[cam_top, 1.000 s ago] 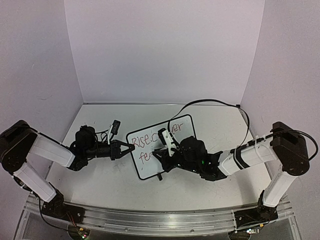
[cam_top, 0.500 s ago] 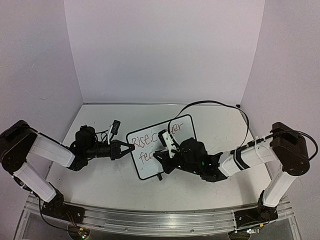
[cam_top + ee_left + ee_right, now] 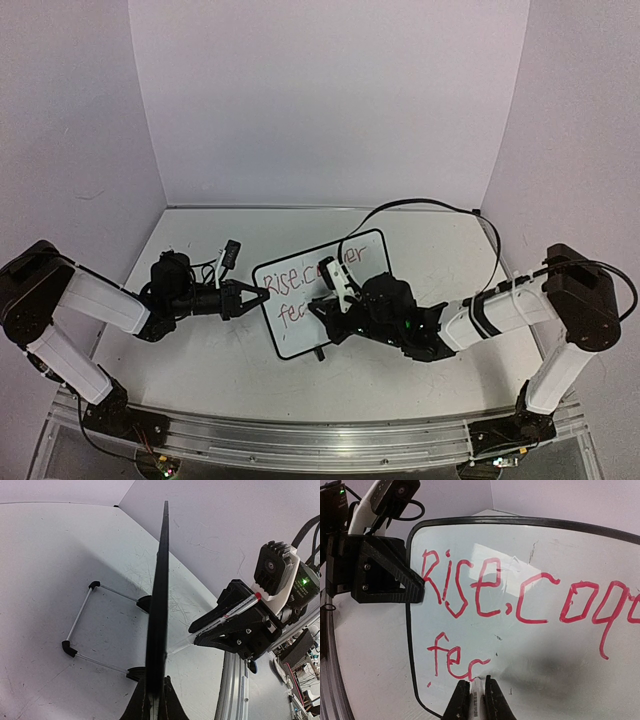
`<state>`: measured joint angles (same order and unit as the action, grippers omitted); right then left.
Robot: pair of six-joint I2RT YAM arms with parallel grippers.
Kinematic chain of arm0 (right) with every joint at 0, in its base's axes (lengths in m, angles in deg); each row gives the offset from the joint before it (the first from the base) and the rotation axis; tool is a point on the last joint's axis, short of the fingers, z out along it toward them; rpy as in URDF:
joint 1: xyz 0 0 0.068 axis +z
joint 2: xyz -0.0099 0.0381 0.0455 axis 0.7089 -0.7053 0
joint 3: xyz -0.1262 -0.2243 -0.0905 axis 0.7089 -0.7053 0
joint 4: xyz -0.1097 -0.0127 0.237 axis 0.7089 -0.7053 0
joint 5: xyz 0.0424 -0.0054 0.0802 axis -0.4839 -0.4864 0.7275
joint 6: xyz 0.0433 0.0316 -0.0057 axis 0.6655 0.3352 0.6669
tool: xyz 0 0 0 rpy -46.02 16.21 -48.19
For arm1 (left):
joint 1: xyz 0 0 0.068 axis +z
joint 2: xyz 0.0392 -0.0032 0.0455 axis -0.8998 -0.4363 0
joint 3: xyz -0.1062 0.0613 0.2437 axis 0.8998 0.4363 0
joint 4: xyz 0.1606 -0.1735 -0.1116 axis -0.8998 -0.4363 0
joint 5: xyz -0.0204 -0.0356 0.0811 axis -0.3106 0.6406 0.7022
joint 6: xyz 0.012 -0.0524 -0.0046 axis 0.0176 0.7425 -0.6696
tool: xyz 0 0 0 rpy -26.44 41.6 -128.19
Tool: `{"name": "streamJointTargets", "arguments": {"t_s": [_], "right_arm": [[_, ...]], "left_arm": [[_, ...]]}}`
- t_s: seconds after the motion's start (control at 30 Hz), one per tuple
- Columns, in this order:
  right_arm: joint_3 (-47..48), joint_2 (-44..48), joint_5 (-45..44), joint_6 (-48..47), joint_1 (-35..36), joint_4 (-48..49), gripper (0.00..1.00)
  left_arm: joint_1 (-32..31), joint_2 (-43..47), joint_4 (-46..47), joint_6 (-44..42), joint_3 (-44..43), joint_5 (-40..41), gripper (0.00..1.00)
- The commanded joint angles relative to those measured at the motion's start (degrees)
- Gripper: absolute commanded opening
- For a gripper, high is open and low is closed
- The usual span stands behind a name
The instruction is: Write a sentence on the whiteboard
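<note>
1. Whiteboard (image 3: 300,335) stands tilted on its thin wire stand (image 3: 80,625), about the middle of the table (image 3: 200,365), between my two arms.
2. My left claw (image 3: 257,296) is pressed together on the left edge of the board's black frame, one finger on each face. The left wrist view shows this edge-on. I judge that I hold it this way because the board is light and its stand is thin, so the push of the pen would slide or tip it.
3. My right claw (image 3: 472,692) is closed on the marker (image 3: 225,617). The body of the marker lies between the jaws and the tip points forward at the writing face. The tip seems to touch the surface, but I cannot be fully sure of contact.
4. The sentence (image 3: 520,592) is in red. The upper line begins "Rise," near the left edge and runs toward the right edge. The lower line reads "fer" so far, in the lower left part of the board.
5. The marker tip is at the lower end of that "r". I judge that the second line is in progress and more letters are to come.
</note>
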<state>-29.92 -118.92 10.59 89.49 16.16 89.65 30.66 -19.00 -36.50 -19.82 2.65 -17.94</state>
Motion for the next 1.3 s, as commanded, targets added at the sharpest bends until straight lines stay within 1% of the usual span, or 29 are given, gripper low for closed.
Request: {"name": "streamJointTargets", "arguments": {"t_s": [0.0, 0.77, 1.27], "right_arm": [[2.6, 0.6, -5.0, -1.4, -2.0, 0.5, 0.0], [3.9, 0.4, -5.3, -1.6, -2.7, 0.5, 0.0], [0.3, 0.3, -3.1, 1.0, -1.9, -0.4, 0.0]], "left_arm": [[0.0, 0.2, -4.2, -1.2, -0.4, 1.3, 0.0], [0.0, 0.6, -4.7, -1.5, -0.5, 1.5, 0.0], [0.0, 0.6, -4.9, -1.7, -0.5, 1.6, 0.0]]}}
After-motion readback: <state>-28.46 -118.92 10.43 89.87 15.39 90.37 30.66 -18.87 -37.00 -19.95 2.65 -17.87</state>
